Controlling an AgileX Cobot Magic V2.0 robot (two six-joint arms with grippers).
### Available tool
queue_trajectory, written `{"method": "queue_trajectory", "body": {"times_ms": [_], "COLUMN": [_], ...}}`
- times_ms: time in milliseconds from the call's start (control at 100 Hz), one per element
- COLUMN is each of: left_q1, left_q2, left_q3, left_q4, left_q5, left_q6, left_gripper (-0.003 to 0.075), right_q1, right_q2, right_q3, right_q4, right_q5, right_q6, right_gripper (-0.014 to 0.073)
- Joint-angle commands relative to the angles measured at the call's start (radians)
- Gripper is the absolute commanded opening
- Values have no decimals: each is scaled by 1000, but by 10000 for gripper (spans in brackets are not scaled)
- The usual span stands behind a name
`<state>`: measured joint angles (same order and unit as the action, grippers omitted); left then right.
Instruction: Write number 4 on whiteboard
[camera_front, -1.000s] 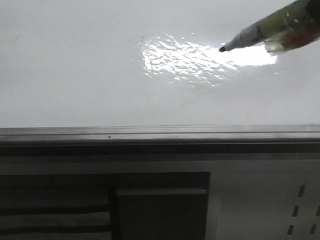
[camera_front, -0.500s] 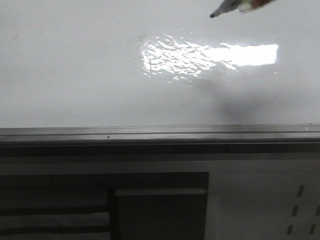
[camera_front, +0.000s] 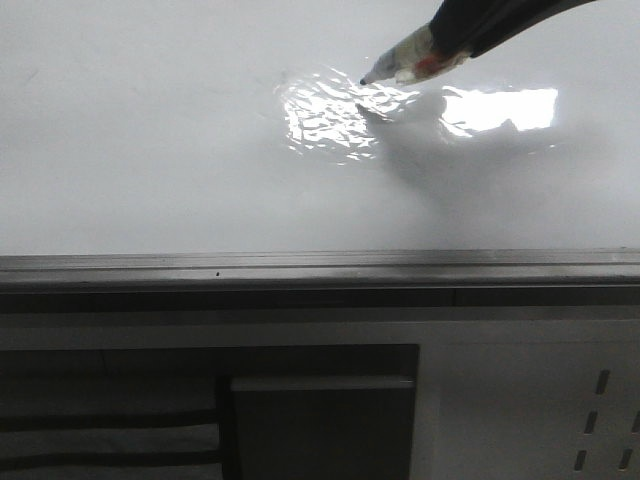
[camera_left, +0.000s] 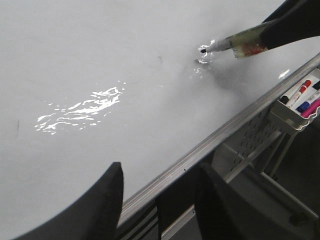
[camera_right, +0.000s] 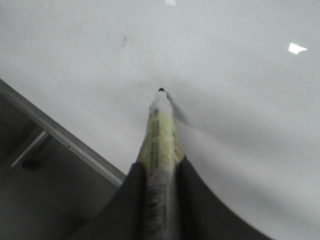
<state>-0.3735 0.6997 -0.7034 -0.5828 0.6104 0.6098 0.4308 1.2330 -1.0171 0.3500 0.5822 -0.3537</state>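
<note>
Glossy whiteboard (camera_front: 150, 150), grey edge rail (camera_front: 300, 265); surface seemingly unmarked

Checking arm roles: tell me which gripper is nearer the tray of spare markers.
Right. The right gripper holds the marker above the whiteboard; the left gripper is farther along the rail.

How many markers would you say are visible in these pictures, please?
About 4: one marker in the right claw, tip near the whiteboard; roughly three in the tray beside the board's rail. Others may be hidden.

You have a glossy white whiteboard (camera_front: 150, 150) with rippled bright glare, a grey metal rail (camera_front: 300, 268) along its edge, and above the board a yellowish-taped, black-tipped marker (camera_front: 405, 58) in dark fingers (camera_right: 127, 200).
</note>
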Motion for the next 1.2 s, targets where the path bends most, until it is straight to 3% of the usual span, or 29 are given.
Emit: {"method": "queue_trajectory", "body": {"times_ms": [0,170,430,630,810,860,950,1010,1100,1190], "left_q1": [2,2,2,2,2,2,2,2,2,2], "left_q2": [2,2,2,2,2,2,2,2,19,61], "left_q3": [-28,-28,-28,-28,-28,-28,-28,-28,-42,-84], "left_q4": [-35,-35,-28,-28,-28,-28,-28,-28,-28,-40], "left_q5": [-69,-75,-75,-77,-75,-73,-62,-36,30,148], "left_q6": [-9,-9,-9,-9,-9,-9,-9,21,62,126], "left_gripper": [312,312,312,312,312,312,312,312,312,312], "right_q1": [4,29,-116,-21,-19,-23,-14,8,49,99], "right_q2": [17,78,-34,-66,6,36,76,64,-23,-110], "right_q3": [-37,-37,-37,-37,-37,-37,-37,-37,-39,-39], "right_q4": [14,-13,-23,28,1,1,1,1,1,1], "right_q5": [-73,-18,140,49,6,37,216,262,195,159], "right_q6": [-16,-16,1,-31,-31,-31,-43,-67,-82,-207], "right_gripper": [-46,-46,-46,-46,-46,-46,-46,-46,-46,-46]}}
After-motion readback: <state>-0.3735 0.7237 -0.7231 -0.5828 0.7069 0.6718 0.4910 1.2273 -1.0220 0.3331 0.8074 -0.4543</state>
